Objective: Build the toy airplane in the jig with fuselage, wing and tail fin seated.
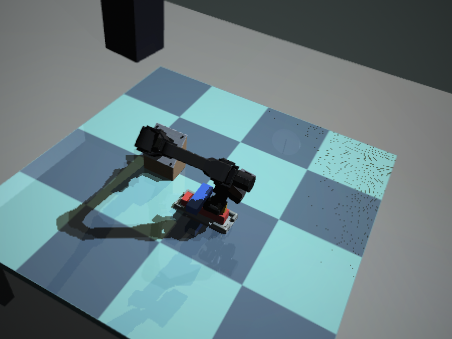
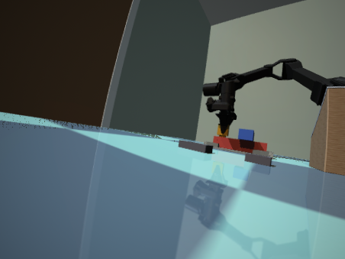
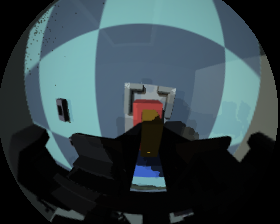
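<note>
The red fuselage point(image 1: 221, 216) point(image 2: 233, 143) point(image 3: 145, 106) lies in the grey jig cradle point(image 1: 227, 226) point(image 3: 128, 98) and looks level. The blue wing point(image 1: 201, 197) point(image 2: 246, 135) point(image 3: 146, 171) sits across the top of the fuselage. My gripper point(image 1: 218, 207) point(image 2: 225, 129) point(image 3: 148, 126) points down over the tail end, shut on the yellow tail fin point(image 2: 219, 131) point(image 3: 151, 117). The fin is upright, its lower edge at or just above the fuselage top in the exterior view. Its tab and the tail socket are hidden, so I cannot tell whether it is fully down.
The wooden base block point(image 1: 162, 168) point(image 2: 336, 131) stands under the arm's shoulder, behind the jig. The blue wing stands close beside the gripper, toward the base. A small dark object point(image 3: 63, 110) shows at the left in the wrist view.
</note>
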